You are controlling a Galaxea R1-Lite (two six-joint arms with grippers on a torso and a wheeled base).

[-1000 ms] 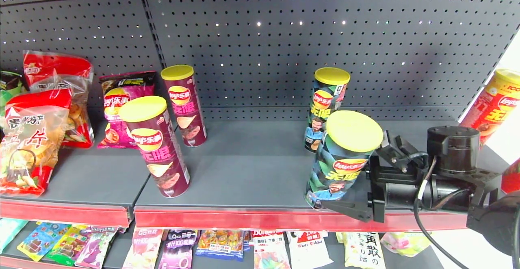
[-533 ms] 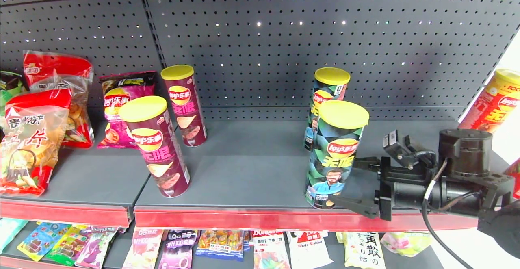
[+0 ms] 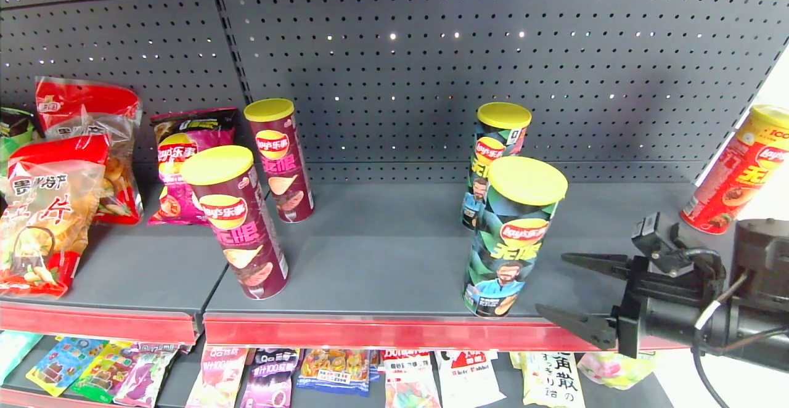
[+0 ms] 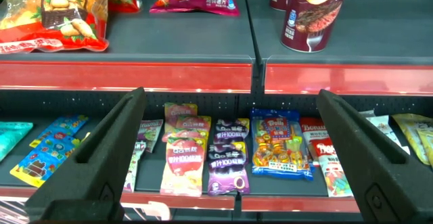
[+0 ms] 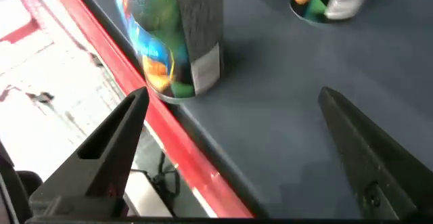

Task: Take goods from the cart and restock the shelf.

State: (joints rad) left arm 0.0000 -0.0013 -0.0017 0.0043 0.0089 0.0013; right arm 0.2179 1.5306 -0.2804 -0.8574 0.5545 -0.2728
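1. The green can (image 3: pixel 515 235) stood upright on the shelf (image 3: pixel 382 254), near the red front edge (image 3: pixel 370 331) and just in front of the matching rear can (image 3: pixel 496 143). A second earlier it had been tilted between the open fingers of the claw. Half a second earlier it was already upright, with the fingers open beside it.
2. The right claw (image 3: pixel 551 285) had let go and pulled back toward the robot's right. Its jaws were spread wide, holding nothing and clear of the can. The right wrist view agreed: the can (image 5: pixel 172 41) was off to one side and the shelf floor lay bare between the fingers of that claw (image 5: pixel 233 95).
3. The can wobbled a little between the last two frames, so the placement did not yet look fully stable. It sat quite close to the lip.
4. The left claw (image 4: pixel 230 99) was wide and empty, and faced the packets on the lower shelf (image 4: pixel 270 146).
5. The two maroon cans (image 3: pixel 237 223) (image 3: pixel 277 158) had not moved. With the arm drawn back, the red can (image 3: pixel 733 171) at the far right showed in full.
6. Judgement: this item counted as restocked. The likely next step was a return to the cart for another item. The shelf had free floor between the maroon cans and the green pair.
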